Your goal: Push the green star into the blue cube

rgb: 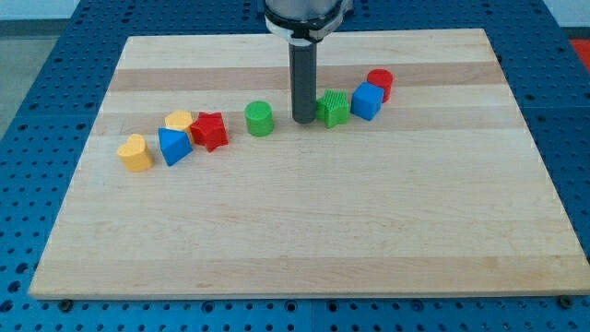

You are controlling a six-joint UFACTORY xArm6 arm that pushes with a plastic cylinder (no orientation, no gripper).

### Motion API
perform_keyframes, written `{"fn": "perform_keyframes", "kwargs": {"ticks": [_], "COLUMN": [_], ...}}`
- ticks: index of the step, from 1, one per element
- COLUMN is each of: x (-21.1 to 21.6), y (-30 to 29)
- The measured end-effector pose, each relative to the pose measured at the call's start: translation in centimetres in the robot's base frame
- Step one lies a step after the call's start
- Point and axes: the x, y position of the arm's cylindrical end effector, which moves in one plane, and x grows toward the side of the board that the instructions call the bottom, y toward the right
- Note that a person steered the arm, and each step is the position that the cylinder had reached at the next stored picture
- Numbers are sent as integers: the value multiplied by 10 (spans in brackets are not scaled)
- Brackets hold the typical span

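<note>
The green star (334,108) lies on the wooden board right of centre near the view's top. The blue cube (367,100) sits just to its right, touching or nearly touching it. My tip (302,121) stands right at the star's left side, between the star and a green cylinder (259,118). A red cylinder (380,84) sits behind the blue cube, up and to the right of it.
At the view's left lies a cluster: a red star (210,130), a blue block (173,146), a yellow heart (135,153) and another yellow block (179,121). The wooden board (304,231) rests on a blue perforated table.
</note>
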Motion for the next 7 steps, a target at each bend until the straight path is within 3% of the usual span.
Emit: {"fn": "perform_keyframes", "kwargs": {"ticks": [4, 7], "x": [-24, -1], "y": [-1, -1]}}
